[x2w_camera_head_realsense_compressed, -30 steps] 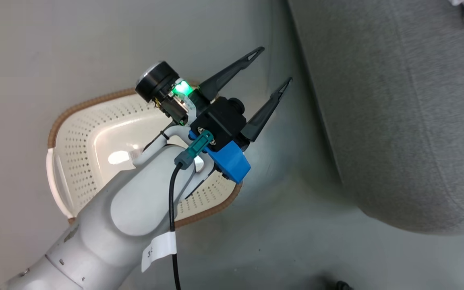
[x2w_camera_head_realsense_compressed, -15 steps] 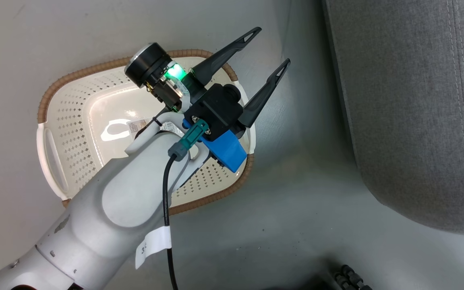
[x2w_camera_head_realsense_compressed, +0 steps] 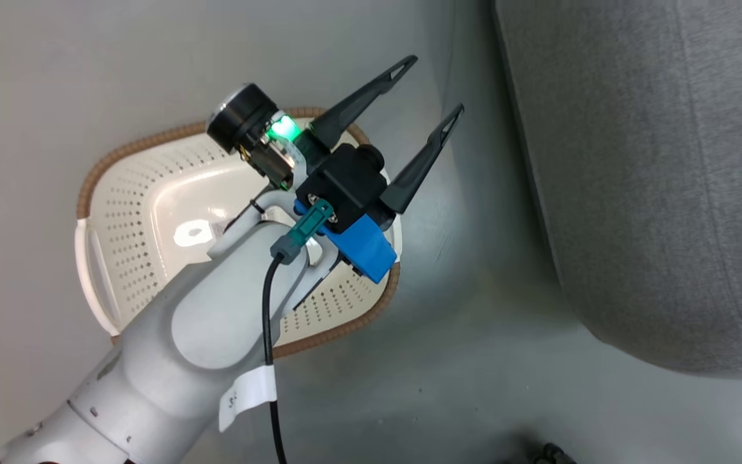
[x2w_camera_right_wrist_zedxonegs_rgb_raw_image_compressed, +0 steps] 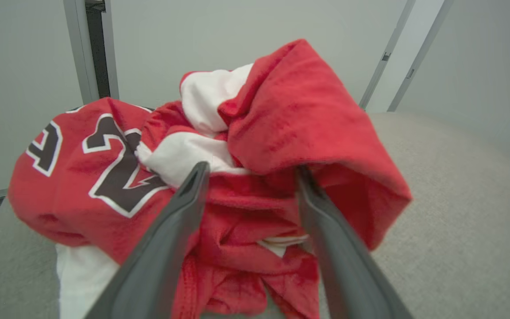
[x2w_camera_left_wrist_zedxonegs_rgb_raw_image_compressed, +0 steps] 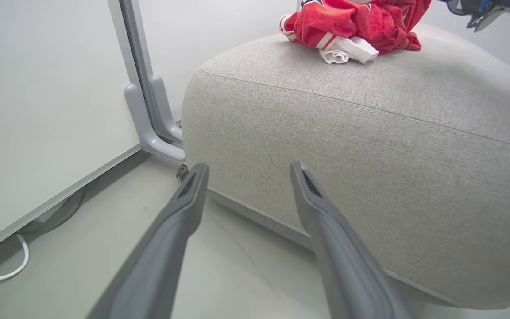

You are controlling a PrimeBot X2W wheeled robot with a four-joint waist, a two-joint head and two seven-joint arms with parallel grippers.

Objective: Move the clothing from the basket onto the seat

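Clothing sits bunched on the seat; the basket looks empty where I can see it. My right jaws are spread open and grip nothing, but a red fold drapes over one finger. My left jaws are open too, over the floor between basket and seat. Best move: draw my right arm straight back, slowly, so the fold slips off without dragging the pile.

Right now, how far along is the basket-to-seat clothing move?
Done: what shows of the basket is empty, and the red clothing lies bunched on the seat. In hand: nothing. The right fingers stand open astride the pile, and the left fingers are open. Left: probably just backing the right arm off.
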